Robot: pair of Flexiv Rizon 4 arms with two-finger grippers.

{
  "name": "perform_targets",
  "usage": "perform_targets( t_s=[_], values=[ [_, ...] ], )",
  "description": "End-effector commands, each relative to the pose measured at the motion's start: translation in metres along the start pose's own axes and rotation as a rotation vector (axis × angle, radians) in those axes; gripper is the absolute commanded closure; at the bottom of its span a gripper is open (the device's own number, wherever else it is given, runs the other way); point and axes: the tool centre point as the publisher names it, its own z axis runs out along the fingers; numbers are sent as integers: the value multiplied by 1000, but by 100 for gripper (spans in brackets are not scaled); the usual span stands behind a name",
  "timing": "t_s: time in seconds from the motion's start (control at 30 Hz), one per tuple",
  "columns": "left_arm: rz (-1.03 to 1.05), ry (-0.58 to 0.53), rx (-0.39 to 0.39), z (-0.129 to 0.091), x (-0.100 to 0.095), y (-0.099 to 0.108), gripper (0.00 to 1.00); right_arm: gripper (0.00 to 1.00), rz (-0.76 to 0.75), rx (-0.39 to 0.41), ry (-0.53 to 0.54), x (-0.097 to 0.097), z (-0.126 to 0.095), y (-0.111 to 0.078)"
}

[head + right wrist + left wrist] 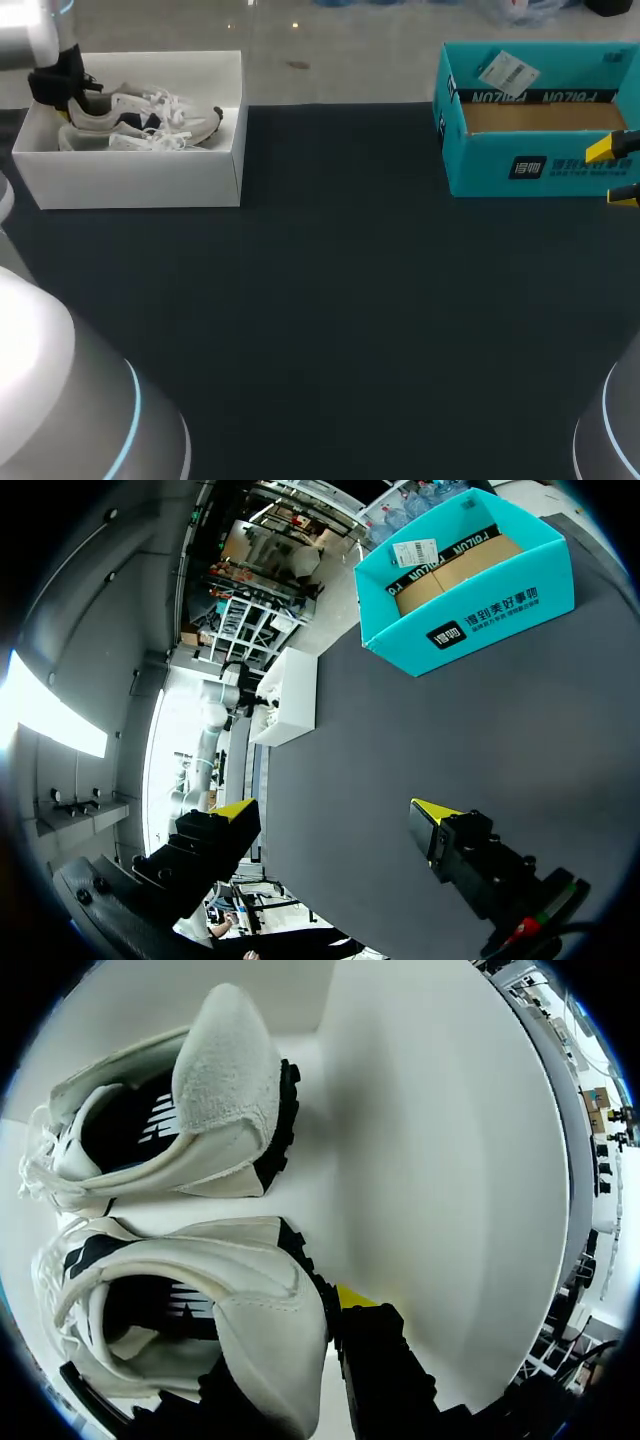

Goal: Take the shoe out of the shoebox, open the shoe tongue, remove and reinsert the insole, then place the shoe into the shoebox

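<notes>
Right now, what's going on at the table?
The left gripper is down inside the white shoebox, at the heel of one shoe. The other shoe lies beside it. The right gripper hangs open by the teal box, holding nothing. No shoe is out.

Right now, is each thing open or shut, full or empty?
White shoebox: open, no lid, two shoes inside.
Shoes: side by side in it.
Teal box: open, nothing showing inside.
Right jaws: open, holding nothing.
Left arm: down in the white shoebox, by a shoe's heel.
</notes>
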Motion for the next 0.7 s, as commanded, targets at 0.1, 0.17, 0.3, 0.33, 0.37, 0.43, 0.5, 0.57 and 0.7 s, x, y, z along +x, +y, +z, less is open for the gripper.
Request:
perform_targets(
  t_s=[0.1, 0.17, 0.3, 0.33, 0.37, 0.43, 0.5, 0.57, 0.7],
  values=[
    [4, -3, 25, 5, 3, 13, 100, 0, 1, -1, -3, 0, 1, 0],
    [13, 0, 29, 3, 1, 13, 68, 0, 1, -1, -3, 0, 1, 0],
    [13, -11, 36, -10, 1, 13, 0, 0, 1, -1, -3, 0, 1, 0],
    [16, -20, 36, -14, 1, 13, 0, 0, 1, -1, -3, 0, 1, 0],
    [14, -22, 37, -19, 1, 14, 0, 0, 1, -1, -3, 0, 1, 0],
    [-2, -30, 30, -29, 0, 14, 0, 0, 1, -1, -3, 0, 1, 0],
    [-6, -31, 28, -39, -2, 15, 0, 0, 1, -1, -3, 0, 1, 0],
    [-7, -39, 24, -49, -5, 14, 0, 0, 1, -1, -3, 0, 1, 0],
    [-49, -50, 20, -76, -10, 15, 0, 0, 1, -1, -3, 0, 1, 0]
  ],
)
